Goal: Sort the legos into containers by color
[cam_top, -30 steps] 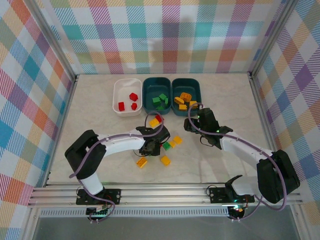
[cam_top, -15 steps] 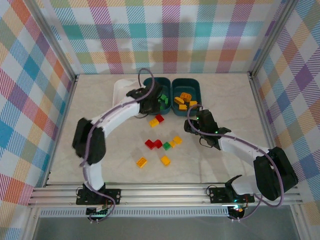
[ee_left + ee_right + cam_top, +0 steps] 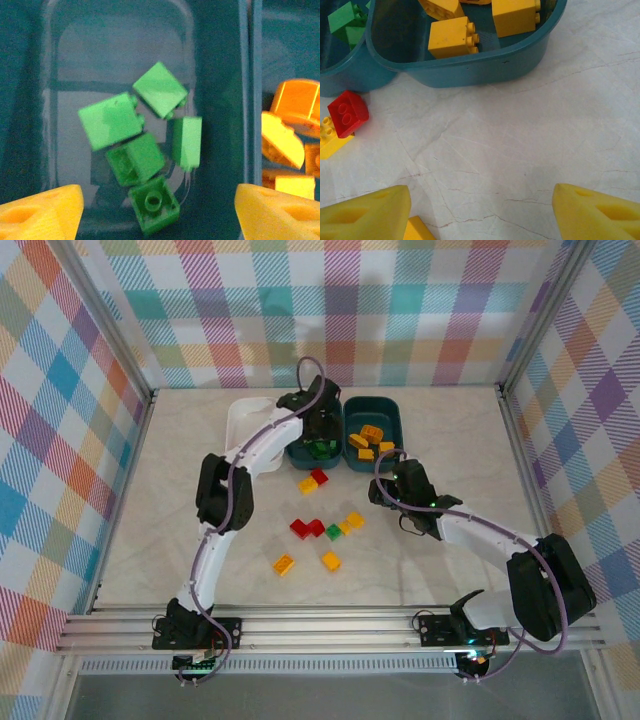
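- Legos (image 3: 145, 160), five green ones in the left wrist view, lie heaped on the floor of the middle teal tub (image 3: 220, 100), some hollow-side-up, some tipped on their sides.
- The left pincer (image 3: 157, 195) hangs directly above the heap, fingers spread wide with nothing between them. The nearest brick of the pile sits below the gap, resting on the tub floor rather than held.
- On this evidence the drop into the green tub looks done. The sound way out is straight up with the fingers wide, so neither tip catches the tub wall or drags a brick over the rim.
- One loose green brick (image 3: 334, 532) waits on the surface (image 3: 180, 485), touching a red pair (image 3: 307, 528) on one side and a yellow brick (image 3: 354, 521) on the other. A clean pick there likely calls for closing across its free faces without nudging the neighbours.
- The right pincer (image 3: 482, 200) hovers, also spread and empty, over bare surface just in front of the right teal tub (image 3: 485, 70), which holds yellow bricks.
- A red brick (image 3: 348, 113) touches a second yellow brick (image 3: 330, 140) on the surface beside the tubs' near walls. The white tub (image 3: 238, 420) stands at the far left of the row.
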